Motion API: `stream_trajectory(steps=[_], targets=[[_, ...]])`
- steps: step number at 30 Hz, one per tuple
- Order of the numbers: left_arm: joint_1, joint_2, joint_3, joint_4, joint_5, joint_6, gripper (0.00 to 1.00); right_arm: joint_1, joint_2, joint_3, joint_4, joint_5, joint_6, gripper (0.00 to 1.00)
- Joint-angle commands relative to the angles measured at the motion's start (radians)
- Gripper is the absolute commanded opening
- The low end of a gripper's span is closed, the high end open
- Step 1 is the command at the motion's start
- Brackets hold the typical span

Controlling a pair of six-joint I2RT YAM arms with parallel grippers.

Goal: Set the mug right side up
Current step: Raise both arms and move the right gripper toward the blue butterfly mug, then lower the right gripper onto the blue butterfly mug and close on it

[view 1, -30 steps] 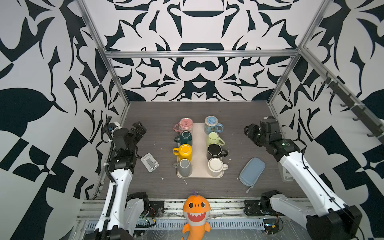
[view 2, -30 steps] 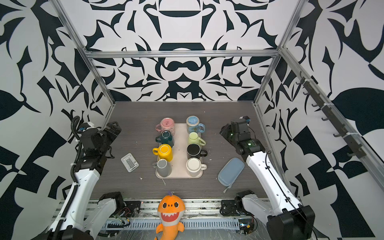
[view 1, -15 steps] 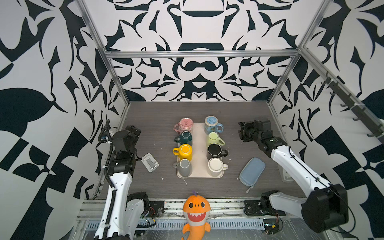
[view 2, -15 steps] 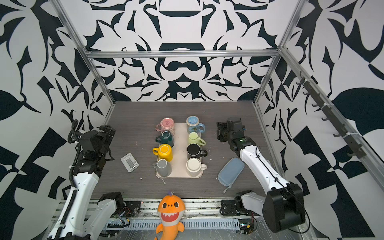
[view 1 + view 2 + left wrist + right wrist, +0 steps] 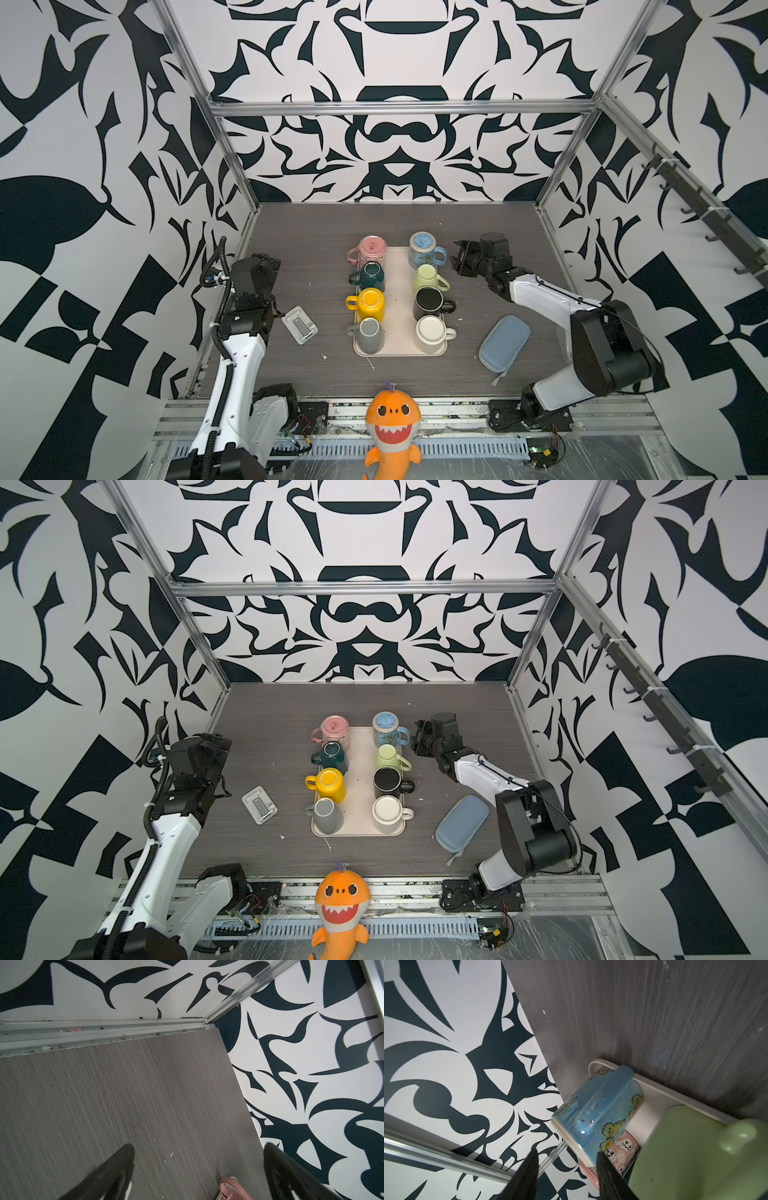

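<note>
Right wrist view: my right gripper (image 5: 566,1167), jaws partly spread and empty, faces the inverted blue mug (image 5: 598,1109) on the tray's (image 5: 652,1103) far corner, handle toward me; left arm well apart.

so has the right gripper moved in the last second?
Yes. The right gripper has swung in toward the tray and now sits just beside the blue mug, jaws part open, nothing held.

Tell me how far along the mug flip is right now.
Done: nothing; the blue butterfly-printed ceramic mug sits base-up on the beige tray. In hand: the right gripper, jaws open, is beside its handle, not touching. Remaining: grasp, lift, invert, set down.
</note>
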Motion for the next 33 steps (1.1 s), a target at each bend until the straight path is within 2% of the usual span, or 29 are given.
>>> stream_trajectory(steps=[1,12,22,33], targets=[[-0.001,0.019,0.026,-0.05,-0.02,-0.024,1.0,0.019,0.038,0.037,0.139,-0.02,0.075,0.49],[-0.002,0.026,0.028,-0.052,-0.025,-0.036,1.0,0.024,0.102,0.032,0.178,0.025,0.1,0.48],[-0.002,0.022,0.029,-0.054,-0.026,-0.029,1.0,0.023,0.207,0.057,0.345,0.023,0.131,0.48],[-0.002,0.025,0.03,-0.048,-0.037,-0.025,1.0,0.014,0.23,0.051,0.353,0.049,0.131,0.48]])
